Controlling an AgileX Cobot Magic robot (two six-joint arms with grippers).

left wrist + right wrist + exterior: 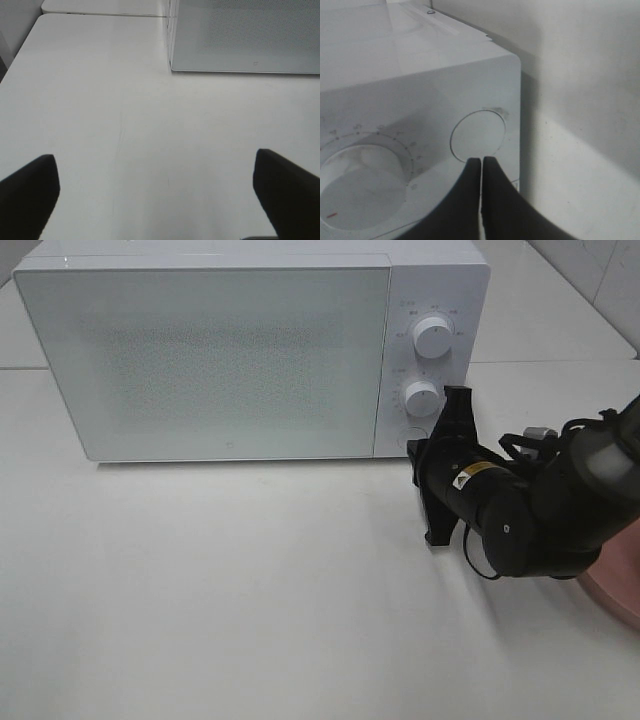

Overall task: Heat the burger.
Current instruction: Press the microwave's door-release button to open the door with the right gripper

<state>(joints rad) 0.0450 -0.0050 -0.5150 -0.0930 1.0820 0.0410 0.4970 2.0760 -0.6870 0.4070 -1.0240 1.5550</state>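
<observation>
The burger is out of view. A white microwave (200, 350) stands at the back of the table with its door closed. It also shows in the left wrist view (245, 35) and the right wrist view (420, 90). My right gripper (416, 447) is shut and empty, its tips (481, 162) at the edge of the round button (477, 135) at the foot of the control panel. I cannot tell whether they touch it. My left gripper (154, 162) is open and empty above bare table, in front of the microwave's left corner. It does not show in the exterior high view.
Two white knobs, an upper one (433, 337) and a lower one (422, 397), sit above the button. The lower knob also shows in the right wrist view (360, 180). The rim of a round pink plate (620, 580) shows at the right edge, under my right arm.
</observation>
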